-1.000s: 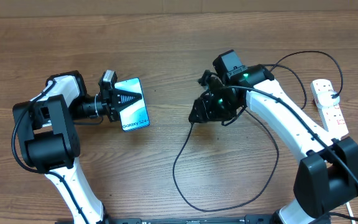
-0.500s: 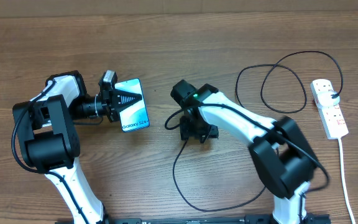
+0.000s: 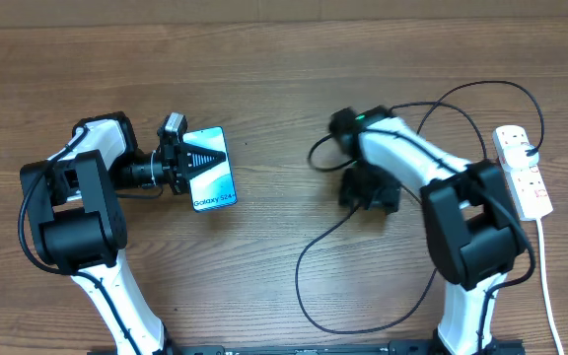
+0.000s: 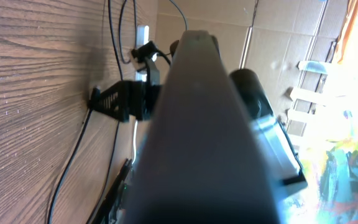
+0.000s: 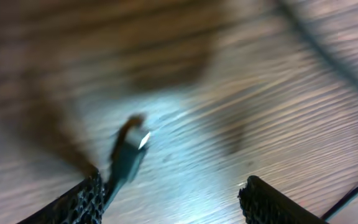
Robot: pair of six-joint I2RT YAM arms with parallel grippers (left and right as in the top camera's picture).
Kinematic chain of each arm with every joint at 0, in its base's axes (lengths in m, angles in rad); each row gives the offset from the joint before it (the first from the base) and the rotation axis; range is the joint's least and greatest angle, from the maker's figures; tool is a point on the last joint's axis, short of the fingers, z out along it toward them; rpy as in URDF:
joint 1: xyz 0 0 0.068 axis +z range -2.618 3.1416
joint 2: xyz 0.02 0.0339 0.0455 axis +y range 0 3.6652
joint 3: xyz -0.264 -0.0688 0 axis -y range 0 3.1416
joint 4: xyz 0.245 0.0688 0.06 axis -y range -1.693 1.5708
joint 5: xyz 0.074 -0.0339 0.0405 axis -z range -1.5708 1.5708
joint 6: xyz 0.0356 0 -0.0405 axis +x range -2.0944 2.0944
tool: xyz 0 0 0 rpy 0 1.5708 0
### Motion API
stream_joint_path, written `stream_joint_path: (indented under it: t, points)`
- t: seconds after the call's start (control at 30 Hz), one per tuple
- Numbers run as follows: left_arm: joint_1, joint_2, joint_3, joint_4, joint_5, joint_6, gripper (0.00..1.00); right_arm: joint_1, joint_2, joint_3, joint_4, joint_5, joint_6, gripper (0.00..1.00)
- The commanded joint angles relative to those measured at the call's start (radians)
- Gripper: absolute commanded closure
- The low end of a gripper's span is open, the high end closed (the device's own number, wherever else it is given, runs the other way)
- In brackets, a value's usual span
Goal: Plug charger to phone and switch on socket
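Where the charger (image 5: 131, 149) ends in its small connector tip, the right wrist view, badly blurred, shows that tip lying against one of the right gripper's fingers (image 5: 79, 202). The right gripper (image 5: 176, 193) has its two fingers spread apart with bare wood between them. Nothing is clamped across the gap, and I cannot tell whether the finger truly touches the tip.

From overhead the tip is hidden. The right gripper (image 3: 368, 189) sits low over mid-table, and the black cable (image 3: 298, 286) runs out from under it in a wide loop toward the near edge, with more loops behind the arm.

Well to the left, the phone (image 3: 212, 168) is clenched across its middle by the left gripper (image 3: 203, 158), with its lit blue screen facing up.

In the left wrist view the phone (image 4: 204, 124) appears only as a grey edge-on bar. It covers much of the scene but leaves the right gripper and cable visible beyond.

The socket (image 3: 523, 173) lies at the table's (image 3: 264, 79) far right edge, apart from both grippers, with its white cord trailing toward the near edge.
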Motion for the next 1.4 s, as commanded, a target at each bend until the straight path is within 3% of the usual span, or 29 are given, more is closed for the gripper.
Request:
stream_joint_path:
  t: [0.0,0.23,0.4,0.63,0.83,1.23,1.37]
  points:
    - [-0.006,-0.026,0.021,-0.004,0.02,0.037,0.96,-0.054,0.035,-0.01,0.009,-0.104,0.019,0.28]
    - [-0.006,-0.026,0.021,-0.004,0.001,0.037,0.96,-0.048,0.035,-0.01,-0.001,-0.294,0.031,0.3]
    - [-0.006,-0.026,0.021,-0.004,-0.002,0.037,0.96,-0.003,0.035,-0.01,0.019,-0.198,0.13,0.56]
    - [-0.006,-0.026,0.021,-0.005,-0.021,0.037,0.96,0.019,0.035,-0.014,0.076,-0.069,0.246,0.58]
    - [-0.007,-0.026,0.021,-0.005,-0.026,0.037,0.96,0.016,0.035,-0.041,0.142,-0.058,0.269,0.75]
    - [-0.006,-0.026,0.021,-0.005,-0.025,0.037,0.96,0.015,0.035,-0.043,0.14,0.013,0.268,0.76]
    - [-0.006,-0.026,0.021,-0.005,-0.025,0.037,0.96,0.016,0.035,-0.043,0.134,0.004,0.264,0.84]
